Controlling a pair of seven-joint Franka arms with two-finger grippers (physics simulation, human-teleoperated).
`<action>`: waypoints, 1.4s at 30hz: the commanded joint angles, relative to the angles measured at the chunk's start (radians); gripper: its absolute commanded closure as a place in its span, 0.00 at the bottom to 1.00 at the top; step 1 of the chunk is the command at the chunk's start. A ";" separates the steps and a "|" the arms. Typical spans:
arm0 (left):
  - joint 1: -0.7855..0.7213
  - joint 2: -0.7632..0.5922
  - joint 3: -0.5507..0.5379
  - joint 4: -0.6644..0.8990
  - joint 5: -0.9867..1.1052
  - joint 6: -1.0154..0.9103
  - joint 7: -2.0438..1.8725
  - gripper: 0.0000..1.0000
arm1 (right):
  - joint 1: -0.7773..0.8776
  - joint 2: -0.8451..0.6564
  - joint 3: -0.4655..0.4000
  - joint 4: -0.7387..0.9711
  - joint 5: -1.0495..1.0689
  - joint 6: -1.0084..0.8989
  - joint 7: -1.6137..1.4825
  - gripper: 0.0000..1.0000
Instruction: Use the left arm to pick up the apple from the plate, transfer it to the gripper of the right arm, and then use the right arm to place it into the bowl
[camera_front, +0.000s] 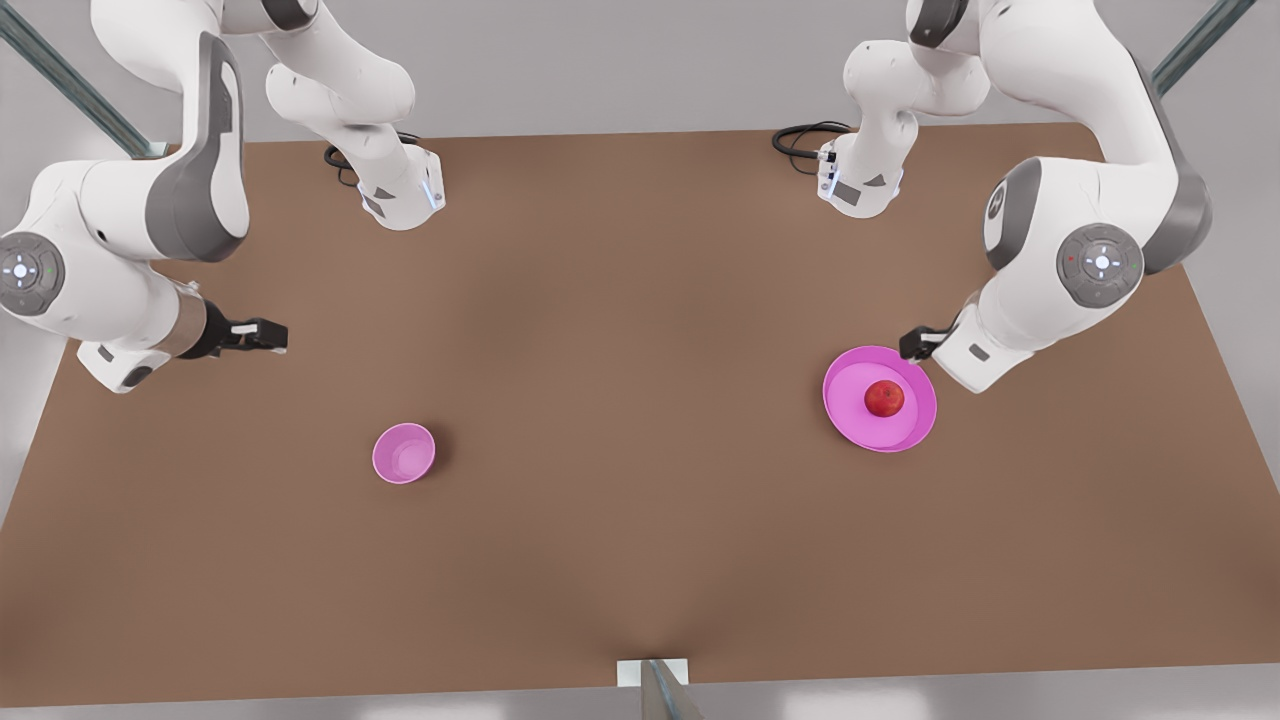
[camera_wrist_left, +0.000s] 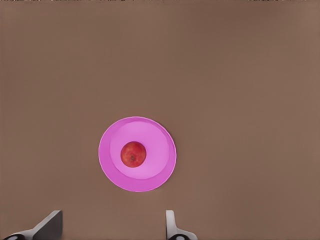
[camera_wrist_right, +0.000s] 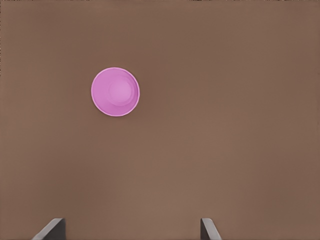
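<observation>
A red apple (camera_front: 884, 398) (camera_wrist_left: 133, 154) rests in the middle of a pink plate (camera_front: 850, 405) (camera_wrist_left: 160, 172) toward the front view's right. High above the plate's far edge hangs my left gripper (camera_front: 915, 343) (camera_wrist_left: 111, 227), open, its fingers wide apart and holding nothing. The pink bowl (camera_front: 404, 453) (camera_wrist_right: 115, 92) stands empty toward the front view's left. My right gripper (camera_front: 262, 335) (camera_wrist_right: 131, 229) waits open above the table at the far left, well clear of the bowl.
The brown table (camera_front: 640, 330) carries both arm bases (camera_front: 400, 195) (camera_front: 860, 185) along its far edge, with black cables beside them. A metal bracket (camera_front: 652, 675) sits at the middle of the near edge. Bare tabletop stretches between bowl and plate.
</observation>
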 joint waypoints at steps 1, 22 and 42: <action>0.000 -0.001 -0.001 -0.002 0.003 0.035 -0.038 0.00 | -0.002 -0.001 0.000 -0.006 0.002 0.043 -0.007 0.00; 0.075 0.047 0.012 -0.832 -0.051 0.978 0.049 0.00 | -0.023 0.037 -0.002 -0.021 0.039 0.072 -0.033 0.00; 0.075 0.080 0.025 -0.950 -0.050 1.044 0.046 0.00 | -0.022 0.037 -0.002 -0.036 0.036 0.070 -0.042 0.00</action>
